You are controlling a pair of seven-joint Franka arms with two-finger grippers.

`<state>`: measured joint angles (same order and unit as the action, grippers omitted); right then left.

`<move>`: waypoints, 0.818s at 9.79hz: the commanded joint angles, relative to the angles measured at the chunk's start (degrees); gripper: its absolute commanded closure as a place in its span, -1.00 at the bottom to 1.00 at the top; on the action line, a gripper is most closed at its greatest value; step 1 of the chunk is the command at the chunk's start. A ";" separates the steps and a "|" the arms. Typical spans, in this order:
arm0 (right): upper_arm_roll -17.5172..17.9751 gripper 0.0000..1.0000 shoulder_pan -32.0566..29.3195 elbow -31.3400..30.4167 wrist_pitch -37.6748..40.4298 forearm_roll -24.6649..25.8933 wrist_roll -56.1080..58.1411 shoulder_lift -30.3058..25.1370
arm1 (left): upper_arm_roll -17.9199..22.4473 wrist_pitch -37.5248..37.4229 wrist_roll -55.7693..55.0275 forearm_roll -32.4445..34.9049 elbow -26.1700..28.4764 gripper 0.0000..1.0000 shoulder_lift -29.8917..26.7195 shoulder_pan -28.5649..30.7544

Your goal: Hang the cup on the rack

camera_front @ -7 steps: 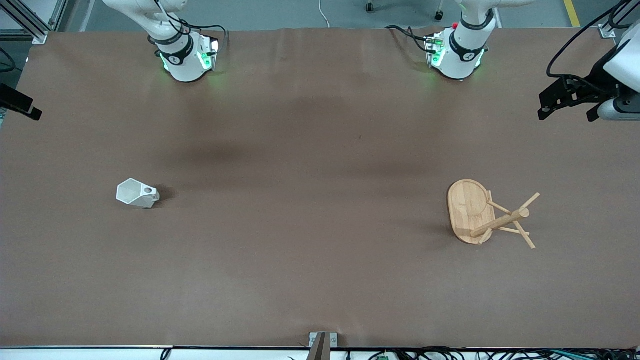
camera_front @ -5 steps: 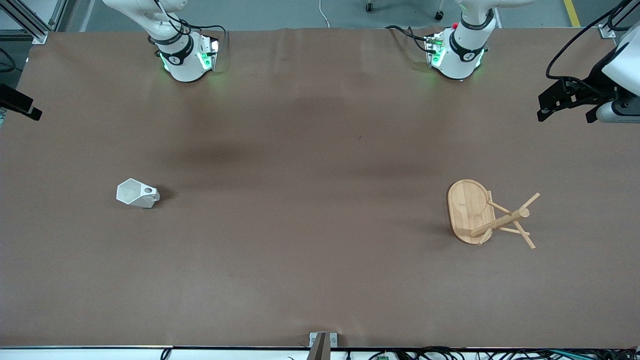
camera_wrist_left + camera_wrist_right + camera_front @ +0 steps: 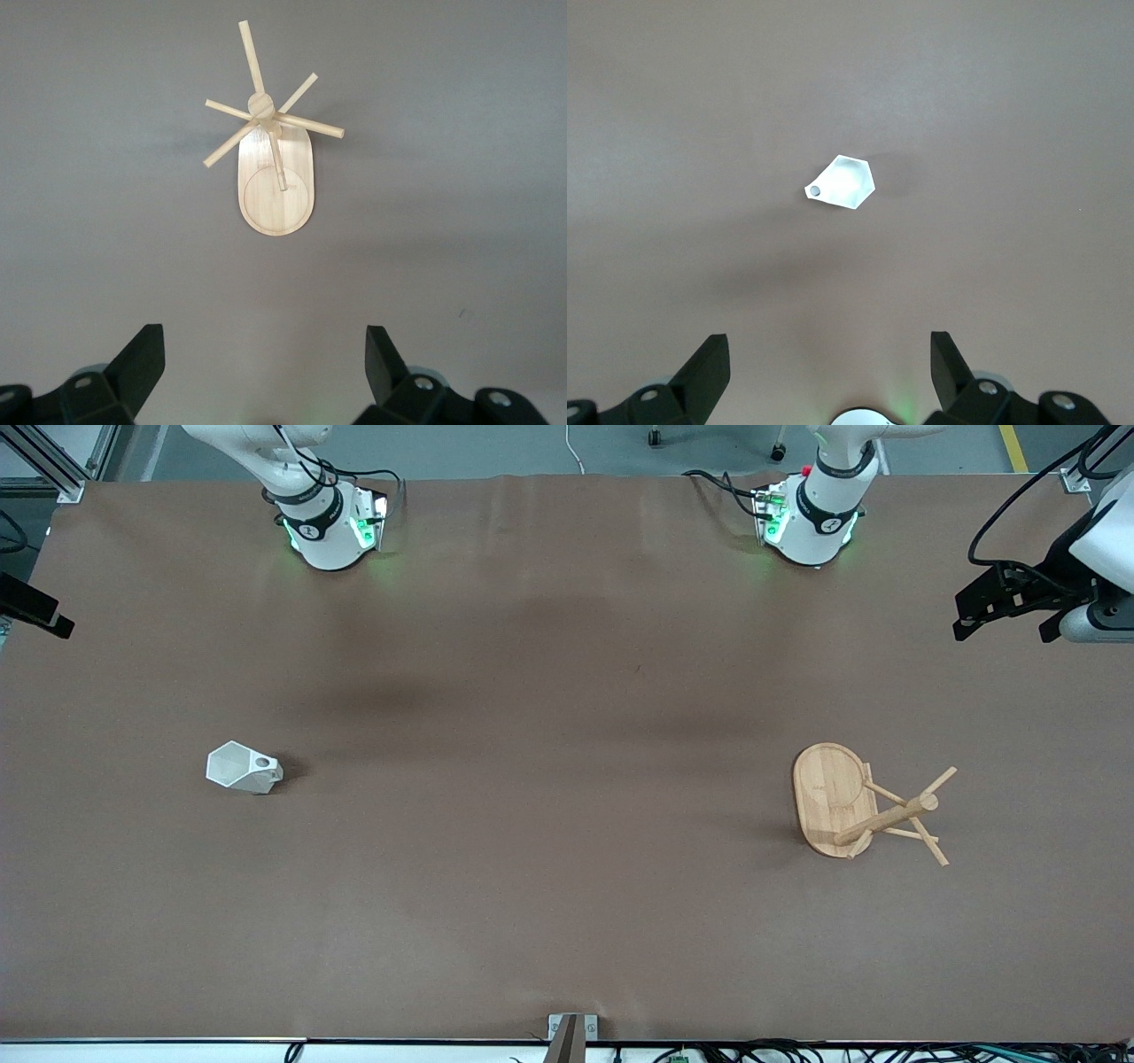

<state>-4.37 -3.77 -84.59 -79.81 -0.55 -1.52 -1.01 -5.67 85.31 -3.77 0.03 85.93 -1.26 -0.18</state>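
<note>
The small white faceted cup (image 3: 244, 769) stands upright on the brown table toward the right arm's end, its holed tab handle (image 3: 263, 763) at the rim. In the right wrist view the cup (image 3: 843, 182) lies well ahead of my open, empty right gripper (image 3: 829, 340), which is high over the table. The bamboo rack (image 3: 864, 806) stands upright on its oval base (image 3: 828, 793) toward the left arm's end. My left gripper (image 3: 1003, 633) hangs high, open and empty, and the rack (image 3: 270, 150) is far below and ahead of it (image 3: 266, 335).
Both arm bases (image 3: 323, 527) (image 3: 811, 518) stand along the table edge farthest from the front camera. A metal bracket (image 3: 571, 1035) sits at the nearest edge, with cables along it. Broad bare brown table (image 3: 549, 779) lies between cup and rack.
The left gripper has not moved. Cup and rack have not moved.
</note>
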 commanded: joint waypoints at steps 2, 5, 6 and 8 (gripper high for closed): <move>0.59 -1.00 -1.24 -1.17 -0.25 1.07 1.43 1.36 | 0.14 -0.32 -0.37 0.68 0.12 -1.00 2.40 0.01; 0.68 -1.00 -4.31 -16.34 -16.72 0.90 3.18 2.15 | -0.04 1.88 -0.37 0.85 0.64 -1.00 2.40 -0.08; 0.68 -1.00 -4.32 -21.96 -24.09 0.90 3.19 2.68 | -0.04 2.14 0.33 0.85 0.91 -1.00 2.31 0.01; 0.68 -1.00 -4.32 -30.94 -37.90 0.90 3.28 4.70 | -0.04 2.14 0.78 0.68 1.08 -1.00 2.31 0.88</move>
<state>-4.46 -7.50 -109.20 -111.26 -0.30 1.26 4.59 -5.64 86.93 -3.67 0.10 85.89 0.25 0.15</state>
